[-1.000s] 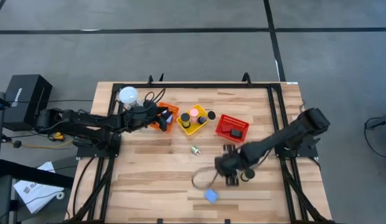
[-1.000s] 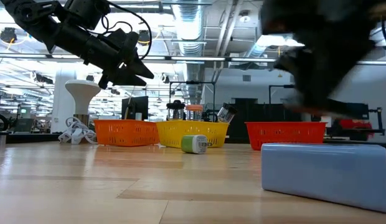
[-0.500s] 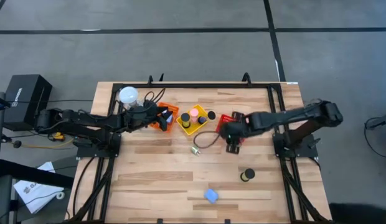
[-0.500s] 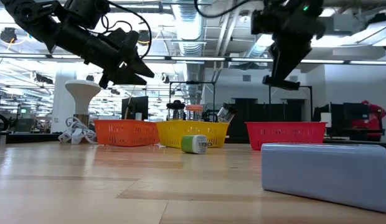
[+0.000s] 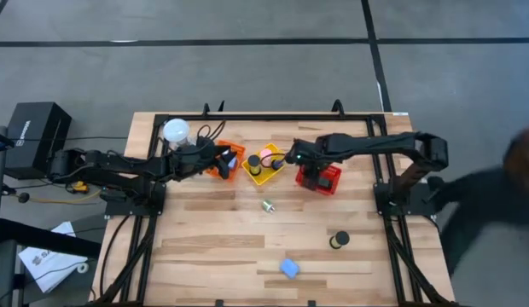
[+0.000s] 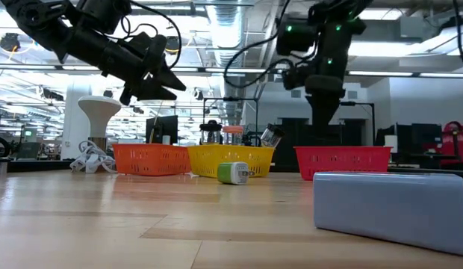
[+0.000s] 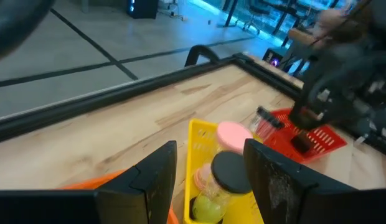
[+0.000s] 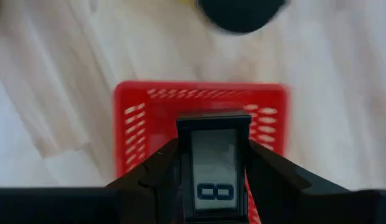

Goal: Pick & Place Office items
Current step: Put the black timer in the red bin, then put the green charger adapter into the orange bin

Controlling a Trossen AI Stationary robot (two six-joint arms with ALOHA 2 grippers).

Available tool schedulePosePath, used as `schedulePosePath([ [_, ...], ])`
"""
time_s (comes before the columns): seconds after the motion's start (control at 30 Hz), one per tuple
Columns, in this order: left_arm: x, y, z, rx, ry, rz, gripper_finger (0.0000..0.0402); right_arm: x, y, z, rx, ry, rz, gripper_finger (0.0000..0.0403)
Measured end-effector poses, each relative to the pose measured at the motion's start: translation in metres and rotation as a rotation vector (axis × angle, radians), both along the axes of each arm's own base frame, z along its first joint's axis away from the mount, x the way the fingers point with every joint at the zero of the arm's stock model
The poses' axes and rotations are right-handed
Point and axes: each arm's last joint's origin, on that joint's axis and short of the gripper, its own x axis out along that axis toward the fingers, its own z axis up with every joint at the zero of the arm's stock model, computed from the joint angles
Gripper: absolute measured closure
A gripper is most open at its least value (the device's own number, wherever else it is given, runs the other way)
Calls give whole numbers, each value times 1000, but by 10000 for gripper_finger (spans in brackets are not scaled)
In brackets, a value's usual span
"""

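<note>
A small flat black device with a grey screen (image 8: 213, 163) is pinched between the fingers of the right gripper (image 8: 211, 186), which hangs directly over the red mesh basket (image 5: 319, 176); the drop into that basket looks close but is not yet made, and in the high view at least one dark item already lies in it. At the basket's nine o'clock sits the yellow basket (image 5: 266, 165), holding a pink-capped cylinder (image 7: 234, 135) and black-capped jars (image 7: 229, 172), so that sorting looks partly done. Further toward nine o'clock is the orange basket (image 5: 222, 164), with the left gripper (image 5: 220, 156) waiting above it, fingers spread and holding nothing; beyond it at about ten o'clock stands the white globe (image 5: 176, 130). Still loose on the wooden table (image 5: 205, 239) are three items: a small green-and-white cylinder (image 5: 268, 205) at roughly seven o'clock from the red basket, a black cylinder (image 5: 340, 240) at about five o'clock, and a light-blue block (image 5: 288, 268) near the front edge at six o'clock. By this reckoning the job is well past halfway, with the held device and those three pieces left
</note>
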Motion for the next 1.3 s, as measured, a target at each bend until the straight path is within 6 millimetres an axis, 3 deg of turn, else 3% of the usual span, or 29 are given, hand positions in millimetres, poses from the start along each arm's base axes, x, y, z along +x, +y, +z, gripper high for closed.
schedulePosePath([
  [0.17,0,0,2,4,-21,0,221,4,-6,-16,48,45,-14,246],
  [0.5,1,0,3,5,-27,0,221,0,-4,-17,122,78,-7,242],
  [0.83,1,0,3,7,-36,0,221,1,11,-8,133,69,35,172],
  [1.03,1,0,4,8,-42,0,221,-7,23,16,143,134,59,161],
  [1.13,1,0,4,8,-43,0,221,-10,27,40,116,24,117,163],
  [1.3,1,0,5,9,-50,0,221,-33,38,76,87,-134,151,163],
])
